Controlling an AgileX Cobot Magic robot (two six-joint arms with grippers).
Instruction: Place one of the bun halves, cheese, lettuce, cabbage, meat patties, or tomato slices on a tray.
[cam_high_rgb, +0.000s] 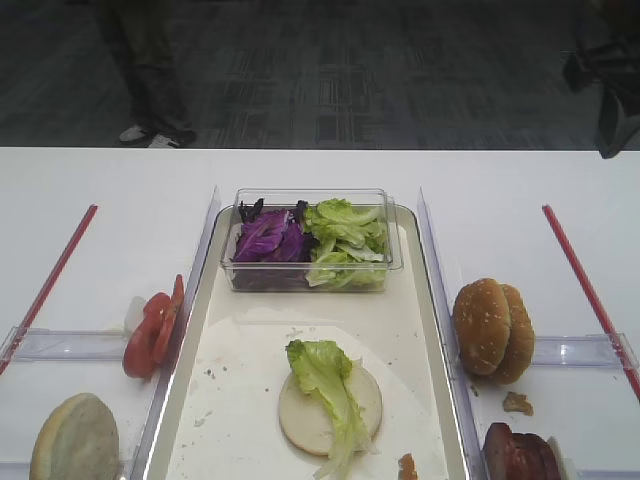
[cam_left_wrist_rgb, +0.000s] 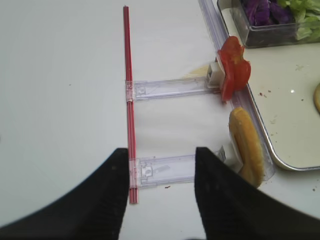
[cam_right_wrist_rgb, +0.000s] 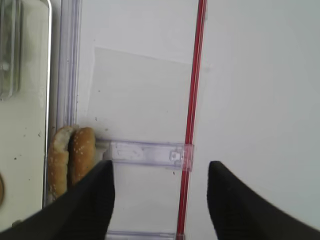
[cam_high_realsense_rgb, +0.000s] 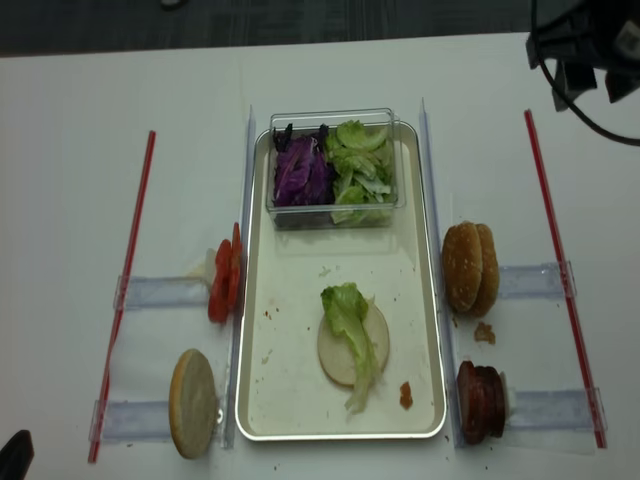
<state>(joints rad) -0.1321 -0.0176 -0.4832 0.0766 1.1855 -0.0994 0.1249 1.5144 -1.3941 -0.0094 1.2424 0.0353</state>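
clear plastic tub (cam_high_rgb: 312, 262) at the far end; red strips (cam_high_realsense_rgb: 124, 298) with clear brackets (cam_high_realsense_rgb: 160, 292) on white table (cam_high_rgb: 110, 190).

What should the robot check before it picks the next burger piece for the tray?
1. Tray has bare room: ok.
2. Bottom bun lies flat on it: ok.
3. Lettuce rests on that bun: ok, though it hangs over the near edge.
4. Right gripper open and empty: ok.
5. Left gripper open and empty: ok.
6. Meat patties free to grab: ok, standing on edge beside the tray.
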